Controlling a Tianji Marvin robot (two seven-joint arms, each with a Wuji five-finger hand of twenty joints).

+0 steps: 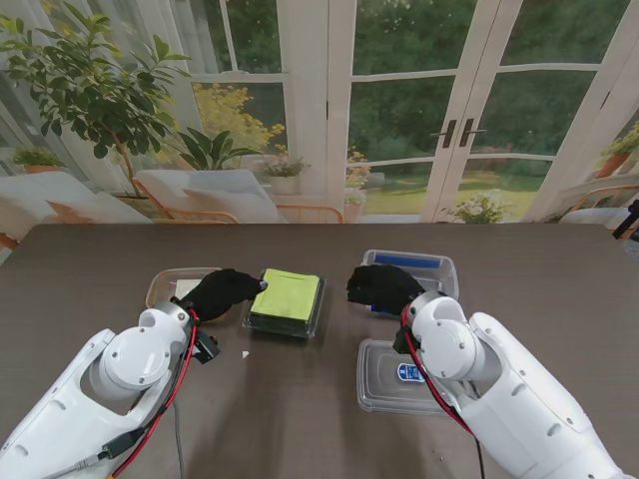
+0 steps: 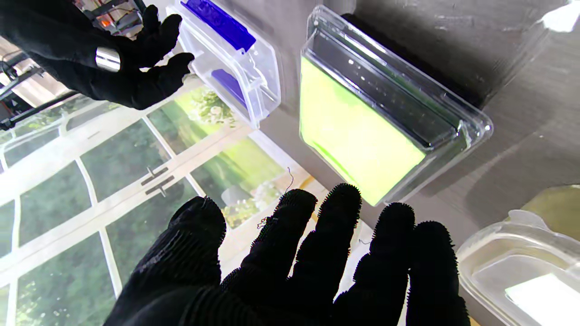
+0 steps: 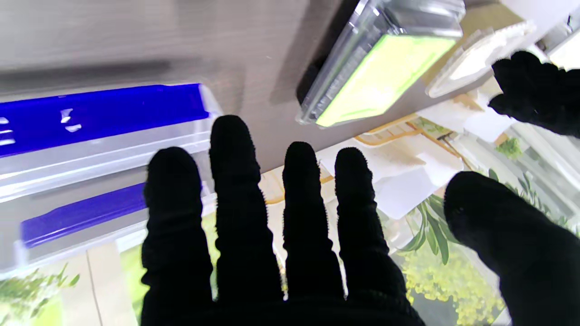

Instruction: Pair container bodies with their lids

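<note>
The dark table [image 1: 300, 399] is seen to carry four pieces, none of them yet joined to a partner, so the pairing is judged to be at its start. To the right and farther from me, a clear box body with blue latches [image 1: 424, 264] lies open-topped, partly hidden behind the right hand [image 1: 379, 286]; nearer to me on the same side, a flat clear lid with a blue label [image 1: 384, 384] rests on the table, partly covered by the right arm, and is taken to be its match. At the middle, a clear-walled container with a yellow-green top [image 1: 286, 302] is set down; whether that green face is a fitted lid or contents cannot be told. To the left, a shallow clear tray-like piece [image 1: 168, 286] lies half hidden behind the left hand [image 1: 222, 291], and it may be the green container's cover. Both hands are held over the table with fingers spread and nothing gripped: the left hand's fingertips [image 2: 340, 199] reach toward the green container's edge, and the right hand's fingers [image 3: 231, 136] are stretched beside the blue-latched box. Every closure is therefore judged to remain.
</note>
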